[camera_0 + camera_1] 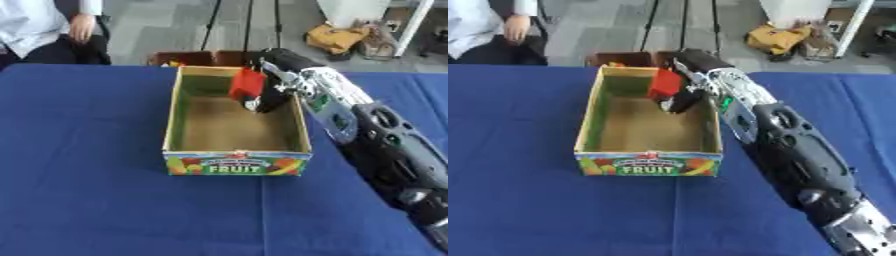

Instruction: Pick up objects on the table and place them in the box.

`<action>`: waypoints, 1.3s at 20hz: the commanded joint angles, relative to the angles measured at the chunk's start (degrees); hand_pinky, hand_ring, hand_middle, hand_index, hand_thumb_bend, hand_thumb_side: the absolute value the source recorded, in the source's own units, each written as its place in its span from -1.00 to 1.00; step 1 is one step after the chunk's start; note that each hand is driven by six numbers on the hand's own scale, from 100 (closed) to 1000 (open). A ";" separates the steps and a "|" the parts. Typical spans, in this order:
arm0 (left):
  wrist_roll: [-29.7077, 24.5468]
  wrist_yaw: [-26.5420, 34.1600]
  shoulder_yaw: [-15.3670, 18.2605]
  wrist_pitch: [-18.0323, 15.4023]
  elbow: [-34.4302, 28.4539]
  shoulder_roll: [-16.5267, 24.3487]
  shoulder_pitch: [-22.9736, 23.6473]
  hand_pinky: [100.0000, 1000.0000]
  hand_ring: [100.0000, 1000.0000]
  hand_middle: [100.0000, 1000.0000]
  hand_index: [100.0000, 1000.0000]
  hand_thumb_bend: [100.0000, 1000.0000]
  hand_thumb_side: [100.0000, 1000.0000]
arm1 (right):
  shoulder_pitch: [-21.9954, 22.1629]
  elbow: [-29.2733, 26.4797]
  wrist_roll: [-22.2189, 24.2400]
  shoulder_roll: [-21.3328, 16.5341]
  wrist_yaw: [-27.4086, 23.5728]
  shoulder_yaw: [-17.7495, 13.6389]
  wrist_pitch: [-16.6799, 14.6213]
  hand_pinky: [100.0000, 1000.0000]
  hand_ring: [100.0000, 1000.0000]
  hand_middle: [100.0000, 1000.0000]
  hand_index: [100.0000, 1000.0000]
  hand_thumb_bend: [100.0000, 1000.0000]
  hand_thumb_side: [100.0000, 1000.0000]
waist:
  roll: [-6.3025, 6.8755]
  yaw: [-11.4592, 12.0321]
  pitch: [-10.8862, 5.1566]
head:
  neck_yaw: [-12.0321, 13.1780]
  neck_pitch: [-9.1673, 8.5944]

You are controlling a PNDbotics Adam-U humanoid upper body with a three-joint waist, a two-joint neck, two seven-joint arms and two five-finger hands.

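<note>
My right hand (271, 92), fingers curled round a red block-shaped object (248, 83), holds it above the open cardboard fruit box (173, 125) on the blue-clothed surface (79, 175).

A robotics lab is showing here: tripod legs (247, 25) are standing on grey floor (157, 30) behind a blue-draped surface (87, 150), white shelving (407, 25) nearby.

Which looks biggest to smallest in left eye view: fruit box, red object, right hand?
1. fruit box, largest by far.
2. right hand.
3. red object it holds.
</note>
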 commanded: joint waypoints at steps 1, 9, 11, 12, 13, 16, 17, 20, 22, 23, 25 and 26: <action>0.01 0.31 -0.05 -0.20 -0.81 0.70 -0.91 0.70 0.83 0.75 0.98 -0.97 1.00 | -1.25 0.97 1.25 -0.23 0.86 -0.79 -2.18 -0.74 0.05 -0.10 0.12 -1.00 -0.23 | -0.60 0.10 -0.31 | -0.13 -0.31; -0.04 0.21 -0.09 -0.18 -0.81 0.52 -0.97 0.70 0.83 0.75 0.98 -0.97 1.00 | -1.19 1.91 6.97 0.06 2.74 -1.47 -6.65 -0.28 0.48 0.45 0.47 -0.77 0.25 | -0.69 0.29 -0.73 | -0.11 0.00; -0.07 0.18 -0.07 -0.14 -0.81 0.53 -0.85 0.70 0.83 0.75 0.98 -0.97 1.00 | -1.13 1.40 7.45 -0.09 3.00 -1.75 -7.03 -0.20 0.58 0.56 0.61 -0.54 0.40 | -0.65 0.16 -1.00 | -0.04 0.12; -0.09 0.15 -0.07 -0.13 -0.81 0.53 -0.78 0.70 0.83 0.75 0.98 -0.97 1.00 | -1.13 0.88 7.43 -0.28 3.08 -1.93 -7.02 -0.17 0.65 0.63 0.70 -0.35 0.48 | -0.63 0.04 -1.21 | 0.02 0.22; -0.12 0.12 -0.07 -0.12 -0.81 0.53 -0.70 0.70 0.83 0.75 0.98 -0.97 1.00 | -1.10 0.21 7.17 -0.52 3.17 -2.08 -6.85 -0.17 0.66 0.64 0.71 -0.32 0.49 | -0.62 -0.07 -1.40 | 0.07 0.32; -0.20 -0.05 -0.04 -0.02 -0.81 0.58 -0.34 0.70 0.83 0.75 0.98 -0.97 1.00 | -0.79 -3.19 5.39 -1.86 3.53 -2.41 -6.02 -0.19 0.66 0.67 0.85 -0.23 0.49 | -0.50 -0.59 -2.10 | 0.42 0.79; -0.21 -0.18 0.00 0.02 -0.81 0.61 -0.22 0.70 0.83 0.75 0.98 -0.97 1.00 | -0.56 -4.53 4.73 -2.35 3.19 -2.67 -5.68 -0.19 0.66 0.67 0.86 -0.23 0.49 | -0.46 -0.77 -2.33 | 0.54 0.96; -0.16 -0.55 0.15 0.17 -0.81 0.77 0.27 0.70 0.83 0.75 0.98 -0.97 1.00 | 0.58 -10.70 1.50 -4.97 0.89 -4.11 -4.05 -0.24 0.61 0.63 0.83 -0.28 0.44 | -0.20 -1.46 -3.06 | 1.15 1.48; -0.08 -0.75 0.27 0.29 -0.81 0.93 0.67 0.70 0.83 0.75 0.98 -0.97 1.00 | 1.95 -16.34 -1.09 -7.30 -1.82 -5.31 -2.47 -0.27 0.57 0.59 0.79 -0.36 0.41 | 0.00 -2.03 -3.46 | 1.61 1.88; -0.01 -0.86 0.35 0.35 -0.81 1.03 0.87 0.70 0.83 0.75 0.98 -0.97 1.00 | 3.03 -20.01 -2.59 -8.91 -3.76 -6.05 -1.59 -0.28 0.56 0.58 0.78 -0.37 0.40 | 0.09 -2.38 -3.66 | 1.85 2.07; 0.21 -1.04 0.51 0.42 -0.81 1.19 1.20 0.70 0.83 0.75 0.98 -0.96 1.00 | 5.70 -27.51 -5.48 -12.38 -6.97 -7.38 0.54 -0.31 0.51 0.52 0.75 -0.54 0.36 | 0.29 -3.16 -4.01 | 2.38 2.48; 0.37 -1.11 0.59 0.43 -0.81 1.24 1.33 0.70 0.83 0.75 0.98 -0.96 1.00 | 7.29 -31.24 -6.83 -13.91 -9.63 -8.08 1.51 -0.34 0.46 0.47 0.74 -0.84 0.49 | 0.40 -3.55 -4.18 | 2.67 2.73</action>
